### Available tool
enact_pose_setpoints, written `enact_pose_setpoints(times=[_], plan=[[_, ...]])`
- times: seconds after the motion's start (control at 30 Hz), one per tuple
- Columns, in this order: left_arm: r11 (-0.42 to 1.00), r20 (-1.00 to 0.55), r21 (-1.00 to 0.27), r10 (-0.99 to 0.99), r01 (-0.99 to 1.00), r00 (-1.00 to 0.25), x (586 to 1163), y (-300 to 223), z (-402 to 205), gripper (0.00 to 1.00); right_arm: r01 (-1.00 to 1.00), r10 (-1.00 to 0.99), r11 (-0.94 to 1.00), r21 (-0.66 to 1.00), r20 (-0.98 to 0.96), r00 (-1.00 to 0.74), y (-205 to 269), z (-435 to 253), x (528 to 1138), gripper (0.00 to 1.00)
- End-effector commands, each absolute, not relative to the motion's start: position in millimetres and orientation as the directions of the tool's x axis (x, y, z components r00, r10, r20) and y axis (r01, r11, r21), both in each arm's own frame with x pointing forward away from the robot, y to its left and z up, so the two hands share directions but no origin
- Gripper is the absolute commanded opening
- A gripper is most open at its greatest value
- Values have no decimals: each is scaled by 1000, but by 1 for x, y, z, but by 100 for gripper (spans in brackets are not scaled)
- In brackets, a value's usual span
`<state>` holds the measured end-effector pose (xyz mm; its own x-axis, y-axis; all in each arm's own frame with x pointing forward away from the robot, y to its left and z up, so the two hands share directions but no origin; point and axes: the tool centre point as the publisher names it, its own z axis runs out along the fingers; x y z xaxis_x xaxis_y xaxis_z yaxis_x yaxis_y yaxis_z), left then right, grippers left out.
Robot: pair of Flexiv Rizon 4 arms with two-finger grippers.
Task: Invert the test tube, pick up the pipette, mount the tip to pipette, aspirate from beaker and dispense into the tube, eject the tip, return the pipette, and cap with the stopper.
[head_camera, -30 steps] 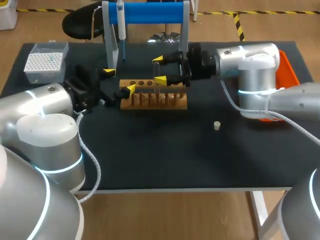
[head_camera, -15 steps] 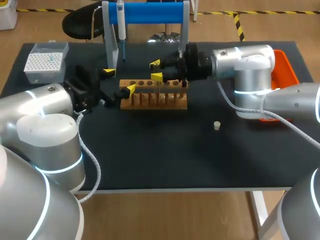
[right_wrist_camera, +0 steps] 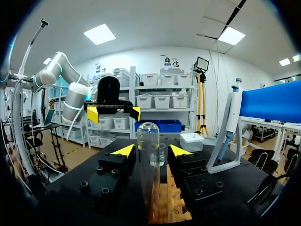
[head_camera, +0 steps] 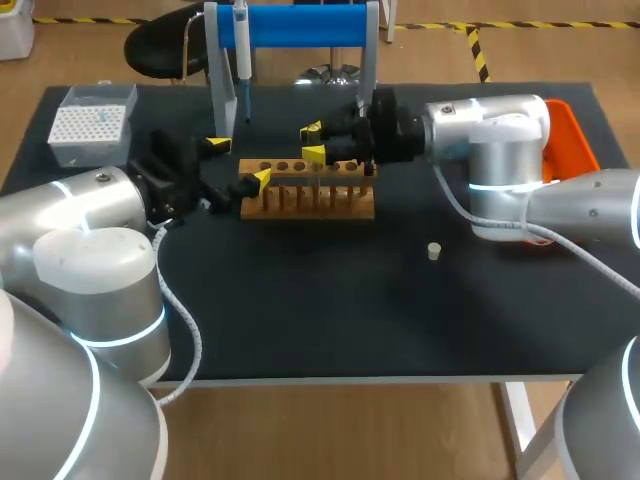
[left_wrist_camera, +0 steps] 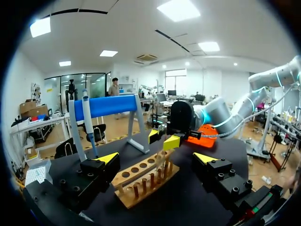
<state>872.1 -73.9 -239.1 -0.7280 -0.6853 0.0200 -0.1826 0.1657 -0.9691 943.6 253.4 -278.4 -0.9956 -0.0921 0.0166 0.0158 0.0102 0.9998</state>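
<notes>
A clear test tube stands in the wooden rack with its rounded end up. My right gripper reaches in from the right over the rack, and its fingers are closing on the tube from both sides. My left gripper hovers open at the rack's left end; in the left wrist view the rack lies ahead of that open gripper. The pipette hangs on the blue stand. A small stopper lies on the table to the right.
A white tip box sits at the back left corner. The blue pipette stand rises behind the rack. An orange tray lies at the right edge behind my right arm.
My right gripper has stayed over the rack and its fingers have closed in on the test tube. My left arm has stayed still.
</notes>
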Motion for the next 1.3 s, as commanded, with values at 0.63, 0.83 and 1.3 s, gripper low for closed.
enact_pose_setpoints(times=[0.63,0.83,1.3], plan=[[162,20,-970,-684,-179,-729,873,-74,-241,100,2,-86,14,1000,4,-996,251,-277,941,0],[162,20,-970,-684,-179,-729,873,-74,-241,100,0,-84,13,1000,1,-996,251,-274,941,0],[162,20,-970,-684,-179,-729,873,-74,-241,100,-9,-80,8,1000,-9,-997,249,-265,941,0]])
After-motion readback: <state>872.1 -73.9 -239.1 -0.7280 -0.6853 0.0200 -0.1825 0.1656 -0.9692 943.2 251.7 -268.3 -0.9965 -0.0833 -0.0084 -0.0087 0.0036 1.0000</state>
